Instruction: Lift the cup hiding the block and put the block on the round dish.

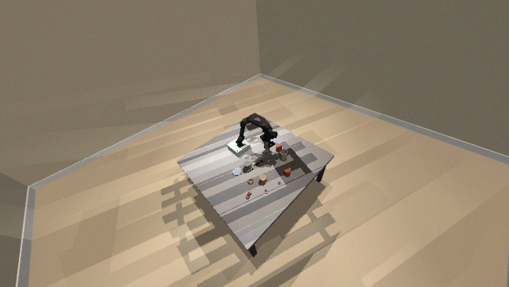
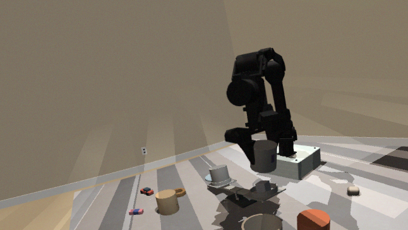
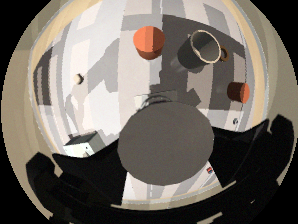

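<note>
Cups first: one grey cup (image 2: 264, 155) hangs upside-down in the air, clamped in the black tool (image 2: 263, 153), whose fingers stand on either side of its wall. It is held clear above the right end of the small balance (image 2: 246, 191), near the arm's pale base block (image 2: 307, 159). From the wrist view this cup (image 3: 166, 151) fills the middle as a dark round shape.

Beneath it, on the right pan of the balance, sits a small grey block (image 2: 263, 186), uncovered. The other grey cup (image 2: 220, 174) stands inverted on the left pan, apart from the tool.

From the top view a pale blue round dish (image 1: 237, 171) lies on the striped table (image 1: 236, 221), just left of the balance and apart from both cups.

Elsewhere on the table are a tan cylinder (image 2: 167, 201) near a tan ring (image 2: 180, 191), a little red toy car (image 2: 146, 191), a pink and blue piece (image 2: 136, 211), an orange cylinder (image 2: 313, 219), an open grey pot (image 2: 261, 222) at the near edge, and a small beige lump (image 2: 353, 190) far right.
</note>
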`<state>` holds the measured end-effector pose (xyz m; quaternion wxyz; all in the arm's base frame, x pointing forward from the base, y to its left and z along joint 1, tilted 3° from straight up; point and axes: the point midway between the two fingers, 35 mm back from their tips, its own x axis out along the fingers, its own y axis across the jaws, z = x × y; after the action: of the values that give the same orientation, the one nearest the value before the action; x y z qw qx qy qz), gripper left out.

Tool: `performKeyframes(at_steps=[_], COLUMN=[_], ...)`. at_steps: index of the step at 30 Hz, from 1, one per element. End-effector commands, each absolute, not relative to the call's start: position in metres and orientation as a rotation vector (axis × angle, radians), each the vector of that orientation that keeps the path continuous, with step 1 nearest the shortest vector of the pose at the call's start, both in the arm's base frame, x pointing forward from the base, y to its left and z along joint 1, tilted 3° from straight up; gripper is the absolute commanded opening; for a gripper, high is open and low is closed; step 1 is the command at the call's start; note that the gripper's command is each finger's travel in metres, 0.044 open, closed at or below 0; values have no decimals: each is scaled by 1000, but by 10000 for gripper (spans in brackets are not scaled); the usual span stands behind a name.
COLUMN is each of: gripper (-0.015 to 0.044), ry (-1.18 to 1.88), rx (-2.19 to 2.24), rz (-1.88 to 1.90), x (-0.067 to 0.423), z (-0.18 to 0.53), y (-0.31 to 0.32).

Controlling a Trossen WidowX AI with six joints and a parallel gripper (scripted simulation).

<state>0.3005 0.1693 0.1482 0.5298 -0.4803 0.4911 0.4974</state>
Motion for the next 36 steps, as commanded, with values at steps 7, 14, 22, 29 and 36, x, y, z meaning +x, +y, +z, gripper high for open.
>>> performKeyframes(at_steps=[7,14,22,29,36], gripper=[0,0,0,0,0], ry=[1169,1169,1169,1169,1166], rx=[-1147,-1147,-1147,-1147,-1145], rz=[1187,1187,1187,1187,1188], x=[301,301,301,301,284], z=[148,148,148,148,129], y=[170,170,170,170,196])
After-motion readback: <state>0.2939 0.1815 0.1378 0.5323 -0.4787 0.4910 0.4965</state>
